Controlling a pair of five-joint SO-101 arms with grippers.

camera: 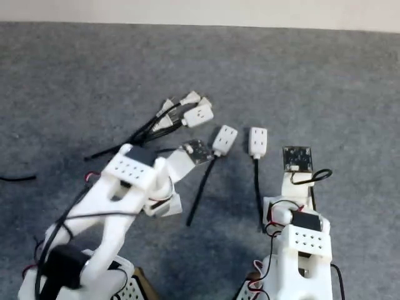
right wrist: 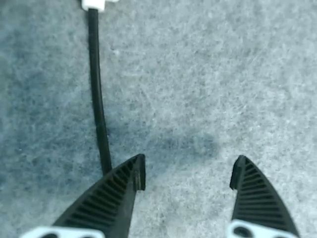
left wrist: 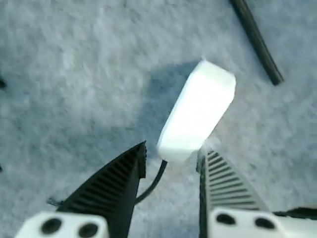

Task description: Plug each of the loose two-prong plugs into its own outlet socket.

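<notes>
A white socket block (camera: 224, 139) on a black cable lies mid-table, just ahead of my left arm (camera: 134, 172). In the left wrist view that block (left wrist: 198, 111) has its cable end sitting between the tips of my left gripper (left wrist: 171, 151), which is partly closed. A second white socket block (camera: 257, 141) lies to its right, its cable (camera: 257, 184) running back toward my right arm (camera: 303, 240). My right gripper (right wrist: 190, 163) is open over bare carpet, with that black cable (right wrist: 96, 89) beside one finger. A bunch of white plugs and sockets (camera: 187, 111) lies farther back.
Black cables (camera: 134, 134) fan out from the bunch toward the left. Another black cable (left wrist: 255, 39) crosses the carpet beyond the block. Grey carpet (camera: 312, 81) covers the table, bare at the back and right.
</notes>
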